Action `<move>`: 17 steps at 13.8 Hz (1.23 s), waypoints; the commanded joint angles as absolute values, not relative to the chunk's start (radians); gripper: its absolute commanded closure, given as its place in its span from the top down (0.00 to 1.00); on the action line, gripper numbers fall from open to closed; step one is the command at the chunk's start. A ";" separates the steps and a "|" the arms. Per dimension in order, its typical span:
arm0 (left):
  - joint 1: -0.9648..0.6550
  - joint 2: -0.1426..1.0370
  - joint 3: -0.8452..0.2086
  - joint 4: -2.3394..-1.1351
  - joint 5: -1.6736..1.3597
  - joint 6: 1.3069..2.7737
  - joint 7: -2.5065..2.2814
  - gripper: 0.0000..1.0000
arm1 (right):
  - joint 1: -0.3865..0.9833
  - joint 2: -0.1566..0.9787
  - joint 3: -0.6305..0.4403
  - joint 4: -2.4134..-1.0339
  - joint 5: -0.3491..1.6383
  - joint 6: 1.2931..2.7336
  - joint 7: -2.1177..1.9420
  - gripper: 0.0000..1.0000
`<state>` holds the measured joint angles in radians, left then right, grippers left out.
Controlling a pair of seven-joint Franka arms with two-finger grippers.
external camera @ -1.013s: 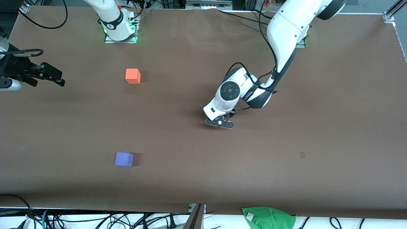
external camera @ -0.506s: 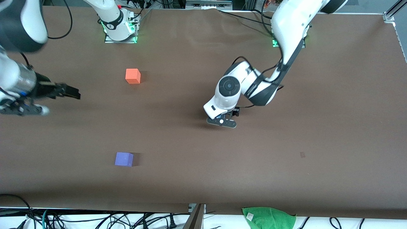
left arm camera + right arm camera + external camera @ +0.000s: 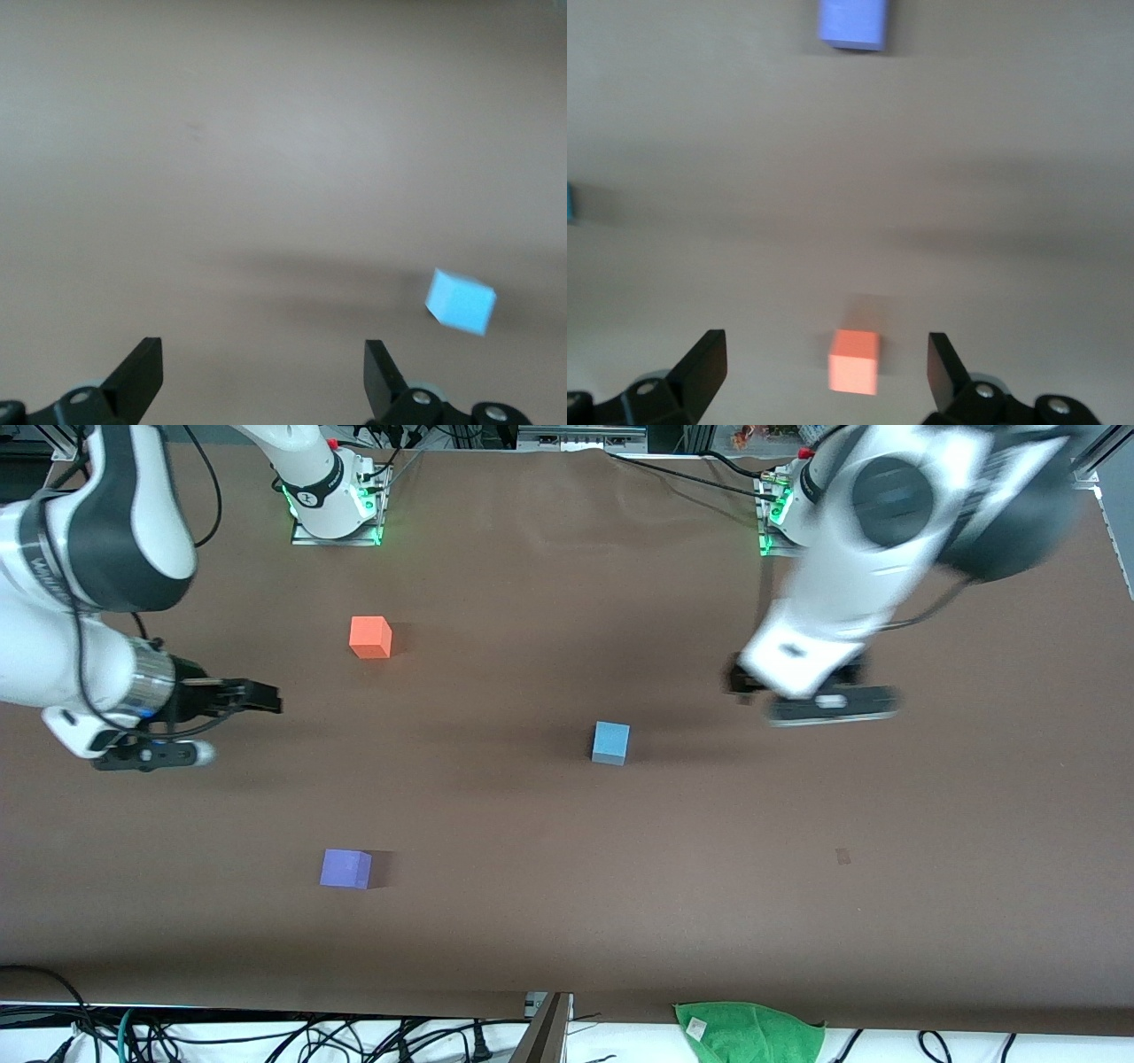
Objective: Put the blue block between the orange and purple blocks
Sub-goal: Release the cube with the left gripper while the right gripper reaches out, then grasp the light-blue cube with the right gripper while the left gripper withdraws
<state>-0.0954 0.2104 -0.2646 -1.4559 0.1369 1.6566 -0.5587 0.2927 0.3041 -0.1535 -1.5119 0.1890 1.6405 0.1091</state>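
Note:
The sky-blue block (image 3: 610, 742) (image 3: 461, 301) rests alone on the brown table near its middle. The orange block (image 3: 370, 637) (image 3: 854, 360) lies farther from the front camera, and the purple block (image 3: 345, 868) (image 3: 851, 24) lies nearer to it. Both sit more toward the right arm's end than the blue one. My left gripper (image 3: 797, 691) (image 3: 263, 367) hangs open and empty above the table, toward the left arm's end from the blue block. My right gripper (image 3: 264, 696) (image 3: 826, 341) is open and empty in the air, toward the right arm's end from the orange block.
A green cloth (image 3: 749, 1029) and a metal bracket (image 3: 545, 1027) sit at the table's front edge among cables. A small dark mark (image 3: 842, 856) shows on the table toward the left arm's end.
The left gripper opened, left the blue block on the table, then rose and swung away toward its own end. The right arm swung in toward the blocks.

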 commanded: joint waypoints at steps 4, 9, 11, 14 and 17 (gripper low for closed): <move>0.055 0.164 -0.249 -1.413 0.066 1.516 -0.278 1.00 | 0.605 0.449 -0.158 -1.503 0.241 1.950 0.663 1.00; -0.086 -0.024 0.009 -1.648 -0.017 1.615 -0.064 1.00 | 0.810 0.782 -0.163 -1.286 0.230 2.204 1.063 1.00; -0.078 -0.066 0.006 -1.704 -0.014 1.628 -0.064 1.00 | 0.848 0.882 -0.164 -1.168 0.224 2.232 1.156 1.00; -0.081 -0.043 0.005 -1.674 -0.012 1.600 -0.063 1.00 | 0.902 0.942 -0.164 -1.126 0.174 2.308 1.258 1.00; -0.078 -0.043 0.005 -1.675 -0.014 1.592 -0.061 1.00 | 0.957 0.968 -0.167 -1.127 0.117 2.341 1.290 1.00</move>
<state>-0.0736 -0.0311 -0.0046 -1.6601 0.0022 1.5894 -0.0853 0.9201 0.9346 -0.1489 -1.1657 0.1605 2.3274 1.2515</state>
